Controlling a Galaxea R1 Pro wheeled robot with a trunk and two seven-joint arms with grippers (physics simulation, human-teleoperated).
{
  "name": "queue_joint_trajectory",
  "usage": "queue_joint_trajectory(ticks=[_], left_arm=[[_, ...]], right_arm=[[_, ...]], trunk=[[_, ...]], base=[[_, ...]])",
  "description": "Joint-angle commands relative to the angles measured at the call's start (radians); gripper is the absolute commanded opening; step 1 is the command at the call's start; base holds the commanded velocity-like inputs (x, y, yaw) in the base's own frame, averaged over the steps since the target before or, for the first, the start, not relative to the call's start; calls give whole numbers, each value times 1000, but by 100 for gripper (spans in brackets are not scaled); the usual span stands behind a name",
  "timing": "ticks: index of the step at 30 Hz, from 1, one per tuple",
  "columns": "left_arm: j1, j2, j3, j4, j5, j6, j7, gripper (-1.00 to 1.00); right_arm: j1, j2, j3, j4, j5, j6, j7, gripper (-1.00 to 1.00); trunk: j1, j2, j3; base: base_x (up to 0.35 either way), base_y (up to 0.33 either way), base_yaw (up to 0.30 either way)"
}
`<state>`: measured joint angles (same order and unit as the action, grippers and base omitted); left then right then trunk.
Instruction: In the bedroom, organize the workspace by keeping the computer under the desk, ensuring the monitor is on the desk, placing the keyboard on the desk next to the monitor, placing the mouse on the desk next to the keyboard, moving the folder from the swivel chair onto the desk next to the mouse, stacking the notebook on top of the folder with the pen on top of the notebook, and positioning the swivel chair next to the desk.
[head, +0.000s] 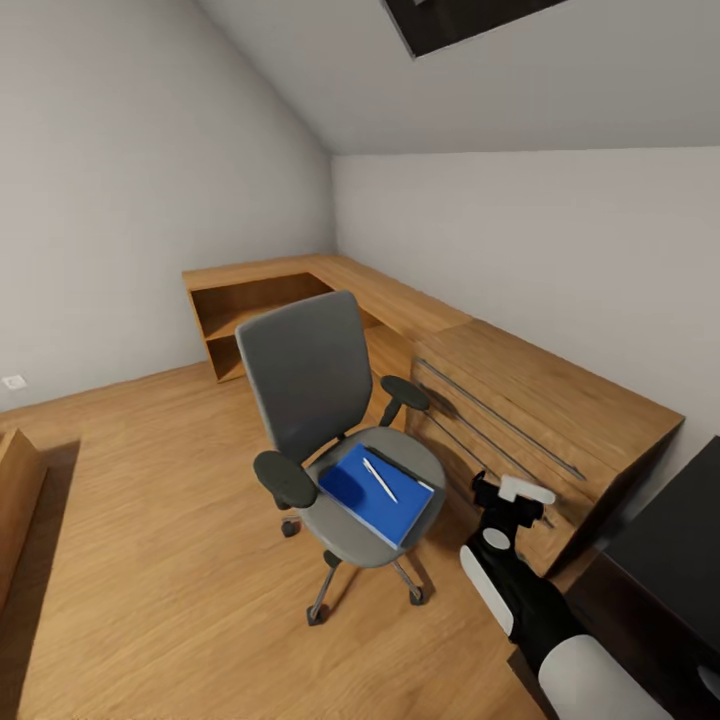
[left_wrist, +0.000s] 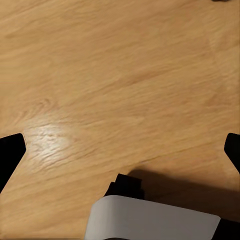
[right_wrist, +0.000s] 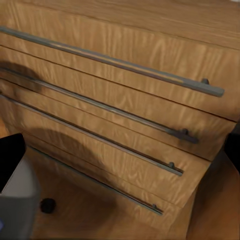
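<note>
The grey swivel chair (head: 305, 375) stands mid-floor in the head view, its back toward the left wall. On its seat lies the blue folder (head: 360, 495) with a silver pen (head: 380, 480) on top. The notebook, computer, monitor, keyboard and mouse are out of view. My right gripper (head: 512, 492) hovers just right of the seat, facing a wooden drawer unit (right_wrist: 125, 115); its black fingertips (right_wrist: 10, 160) stand wide apart, open and empty. My left gripper (left_wrist: 120, 150) is open over bare wood floor (left_wrist: 115, 75), holding nothing.
Low light-wood shelf units (head: 300, 285) and the drawer chest (head: 540, 400) line the far and right walls. A black furniture top (head: 670, 550) sits at the lower right; I cannot tell whether it is the desk. Open floor (head: 150, 520) lies left of the chair.
</note>
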<state>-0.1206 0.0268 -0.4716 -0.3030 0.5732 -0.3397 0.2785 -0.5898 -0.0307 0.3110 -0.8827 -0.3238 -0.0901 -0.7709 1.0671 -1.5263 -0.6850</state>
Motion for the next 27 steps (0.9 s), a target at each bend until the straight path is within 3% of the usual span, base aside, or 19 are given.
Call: queue_joint_trajectory(ticks=[1, 5, 7, 11, 21, 27], left_arm=[[-1, 1, -9, -1, 5, -2, 7, 100], [-1, 1, -8, -1, 5, -2, 7, 100], [-1, 1, -7, -1, 6, -2, 7, 100], [-1, 1, -7, -1, 7, -2, 8, 100], [-1, 1, -3, -1, 8, -2, 7, 100], [-1, 1, -1, -1, 9, -2, 8, 100]], right_arm=[[0, -1, 7, 1, -11, -9, -3, 100], [4, -1, 16, 9, -11, -10, 2, 100], [8, 1, 58, 42, -12, -6, 32, 100], [10, 6, 83, 55, -13, -9, 66, 100], [10, 17, 89, 57, -23, -11, 75, 100], [10, 17, 89, 61, -20, -12, 78, 100]], trunk=[[0, 0, -1], [0, 0, -1], [0, 0, -1], [0, 0, -1], [0, 0, -1], [0, 0, -1]], base=[[0, 0, 52], [0, 0, 23], [0, 0, 7], [0, 0, 2], [0, 0, 2], [0, 0, 185]])
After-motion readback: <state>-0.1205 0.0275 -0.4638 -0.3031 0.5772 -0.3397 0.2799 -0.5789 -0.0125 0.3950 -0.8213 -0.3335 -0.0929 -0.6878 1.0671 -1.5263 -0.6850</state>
